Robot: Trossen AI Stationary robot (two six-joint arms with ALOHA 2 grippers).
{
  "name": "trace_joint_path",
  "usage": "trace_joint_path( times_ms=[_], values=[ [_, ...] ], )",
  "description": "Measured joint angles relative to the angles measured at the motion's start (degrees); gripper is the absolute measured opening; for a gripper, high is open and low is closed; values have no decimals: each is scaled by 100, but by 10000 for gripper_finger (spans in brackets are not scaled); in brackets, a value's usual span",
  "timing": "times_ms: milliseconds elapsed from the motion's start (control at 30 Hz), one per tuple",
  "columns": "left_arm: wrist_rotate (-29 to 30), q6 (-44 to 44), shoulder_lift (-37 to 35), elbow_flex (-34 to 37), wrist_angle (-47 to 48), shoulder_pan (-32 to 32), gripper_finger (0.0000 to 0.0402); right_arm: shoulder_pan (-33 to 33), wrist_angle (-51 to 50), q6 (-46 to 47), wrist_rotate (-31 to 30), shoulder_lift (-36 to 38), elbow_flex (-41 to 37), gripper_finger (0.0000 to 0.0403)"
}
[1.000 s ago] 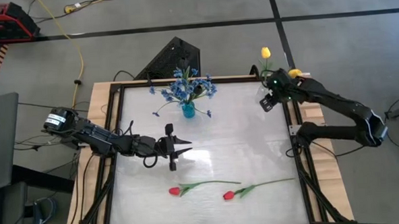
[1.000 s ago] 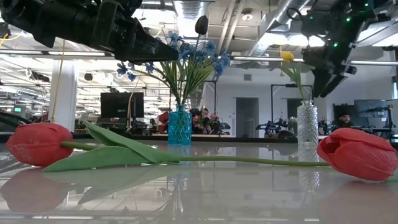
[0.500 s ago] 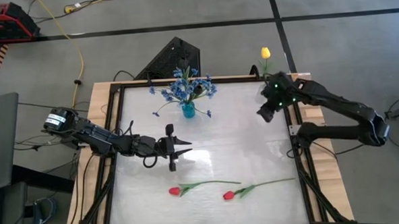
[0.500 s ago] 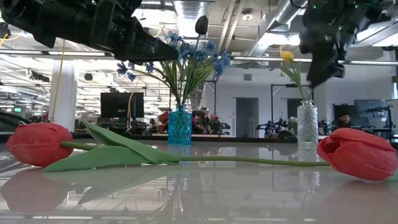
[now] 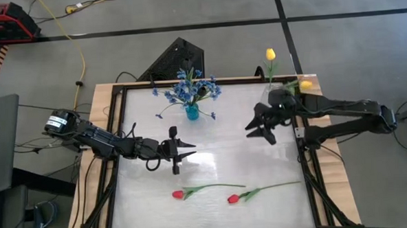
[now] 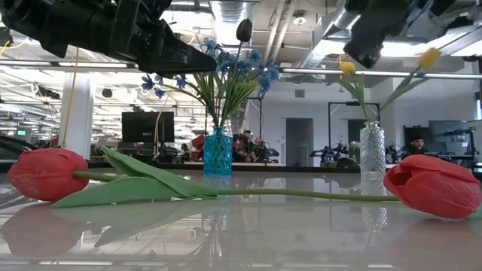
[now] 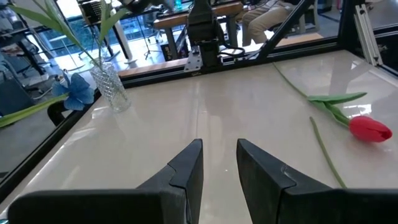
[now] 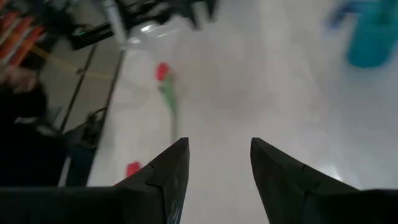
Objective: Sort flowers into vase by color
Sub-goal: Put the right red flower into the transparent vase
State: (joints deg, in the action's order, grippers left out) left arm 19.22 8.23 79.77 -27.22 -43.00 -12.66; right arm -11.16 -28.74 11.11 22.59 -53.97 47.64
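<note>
Two red tulips (image 5: 177, 195) (image 5: 233, 198) lie flat on the table near its front edge; they also show in the low view (image 6: 45, 173) (image 6: 433, 186). Blue sprays (image 5: 188, 87) stand in a blue vase (image 6: 218, 150) at the far middle. Two yellow tulips (image 5: 270, 54) (image 5: 304, 85) stand with their stems in a clear vase (image 6: 372, 150) at the far right. My left gripper (image 5: 191, 150) hangs open and empty over the table's left middle. My right gripper (image 5: 258, 133) is open and empty above the table, near-left of the clear vase.
A black frame (image 5: 301, 144) edges the white table. A dark box (image 5: 177, 60) stands behind the far edge. Cables and a red device (image 5: 3, 23) lie on the floor beyond. Bare tabletop (image 5: 226, 154) lies between the two grippers.
My right gripper has gone from the clear vase toward the table's left and near edge, turning to point across the table. A second yellow tulip, earlier at that gripper, now leans in the clear vase, clear of the fingers. My left arm has kept still.
</note>
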Motion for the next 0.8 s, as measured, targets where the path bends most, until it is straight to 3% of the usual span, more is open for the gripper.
trace_joint_path(
  times_ms=[433,800],
  values=[
    [-8,-13,0,-2,-2,0,87,2280,93,397,-477,-1099,0,196],
    [-310,-57,0,-2,-37,-2,87,3683,1,1286,-468,-2354,-2,196]
  ],
)
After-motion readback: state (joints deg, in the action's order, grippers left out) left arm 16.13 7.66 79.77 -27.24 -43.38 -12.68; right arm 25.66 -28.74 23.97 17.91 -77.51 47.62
